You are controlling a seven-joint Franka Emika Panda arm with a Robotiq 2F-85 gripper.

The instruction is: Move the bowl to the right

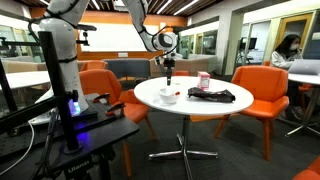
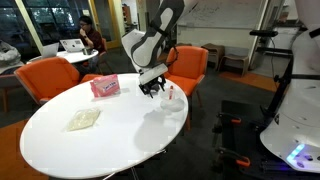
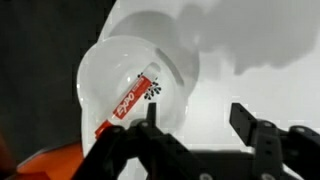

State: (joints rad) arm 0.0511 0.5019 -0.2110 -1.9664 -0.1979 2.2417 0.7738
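Observation:
The bowl (image 3: 125, 75) is small, shallow and white, with a red marker pen lying inside it. It sits near the edge of the round white table (image 1: 195, 105) in both exterior views (image 1: 168, 97) (image 2: 172, 97). My gripper (image 3: 197, 125) is open and empty, hovering just above the table beside the bowl. In the wrist view one fingertip overlaps the bowl's rim and the other is over bare table. The gripper also shows in both exterior views (image 1: 170, 73) (image 2: 152, 89).
A pink-and-white box (image 1: 204, 80) and a flat black object (image 1: 212, 95) lie on the table away from the bowl. Orange chairs (image 1: 262, 88) ring the table. A person sits at a desk in the background (image 2: 88, 35).

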